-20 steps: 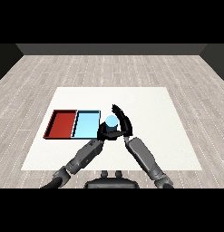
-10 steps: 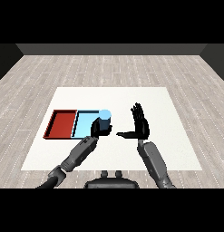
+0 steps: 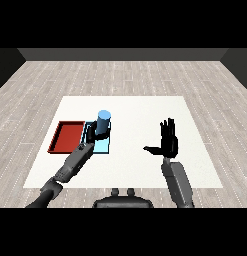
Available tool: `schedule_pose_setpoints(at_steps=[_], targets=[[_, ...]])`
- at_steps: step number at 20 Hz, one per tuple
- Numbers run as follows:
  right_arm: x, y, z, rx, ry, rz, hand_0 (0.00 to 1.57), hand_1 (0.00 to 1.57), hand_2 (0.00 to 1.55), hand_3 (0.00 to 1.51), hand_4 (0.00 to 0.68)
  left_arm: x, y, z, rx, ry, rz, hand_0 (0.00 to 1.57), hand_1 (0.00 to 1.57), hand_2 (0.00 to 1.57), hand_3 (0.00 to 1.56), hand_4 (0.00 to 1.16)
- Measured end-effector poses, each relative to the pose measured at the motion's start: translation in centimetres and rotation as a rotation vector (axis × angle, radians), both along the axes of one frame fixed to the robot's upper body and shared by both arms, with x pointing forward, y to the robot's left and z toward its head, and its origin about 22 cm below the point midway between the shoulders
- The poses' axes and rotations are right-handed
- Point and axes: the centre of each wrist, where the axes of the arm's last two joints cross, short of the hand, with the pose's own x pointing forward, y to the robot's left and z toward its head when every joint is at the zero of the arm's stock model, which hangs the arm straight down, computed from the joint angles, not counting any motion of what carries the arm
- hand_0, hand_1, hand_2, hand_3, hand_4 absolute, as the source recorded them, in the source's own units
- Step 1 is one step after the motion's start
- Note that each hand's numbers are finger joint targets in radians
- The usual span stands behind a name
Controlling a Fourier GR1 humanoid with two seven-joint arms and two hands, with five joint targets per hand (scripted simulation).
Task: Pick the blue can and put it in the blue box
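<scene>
The left hand was curled round the blue can, which stood upright over the light blue tray on the white bench. The red tray lay touching the light blue tray's left side. The right hand hung well right of that tray, fingers straight and apart, holding nothing.

Bright, even light; soft shadows; dark back wall.

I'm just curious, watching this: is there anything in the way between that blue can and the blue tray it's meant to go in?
Nothing visible. The left hand is curled round the blue can, which is already over the light blue tray. The red tray lies beside it.
</scene>
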Motion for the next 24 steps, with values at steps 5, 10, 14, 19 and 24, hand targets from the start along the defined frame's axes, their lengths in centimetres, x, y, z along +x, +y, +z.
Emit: schedule_pose_setpoints(at_steps=[5,10,14,19,24], targets=[[-0.3,-0.5,-0.4,0.018,0.019,-0.014,0.00,0.00,0.00,0.00,0.000,1.3,2.7,0.1,0.175,0.122,0.096,1.57,1.57,1.56,1.48,1.01],[-0.5,-1.1,-1.4,0.029,0.035,-0.015,0.00,0.00,0.00,0.00,0.000,2.2,4.7,-0.9,0.326,0.313,0.178,0.89,0.89,0.83,0.84,0.92],[-0.1,-1.1,-1.8,0.040,0.039,-0.025,0.00,0.00,0.00,0.00,0.000,1.6,4.8,-3.3,0.404,0.520,0.234,0.65,0.65,0.59,0.24,0.92],[0.0,-1.9,-2.8,0.041,0.056,-0.036,0.00,0.00,0.00,0.00,0.000,0.5,4.5,-5.9,0.436,0.680,0.288,1.38,1.38,1.20,0.00,0.76],[0.6,-2.7,-2.9,0.019,0.066,-0.047,0.00,0.00,0.00,0.00,0.000,0.4,4.9,-6.3,0.356,0.758,0.354,0.24,0.24,0.00,0.00,0.47]])
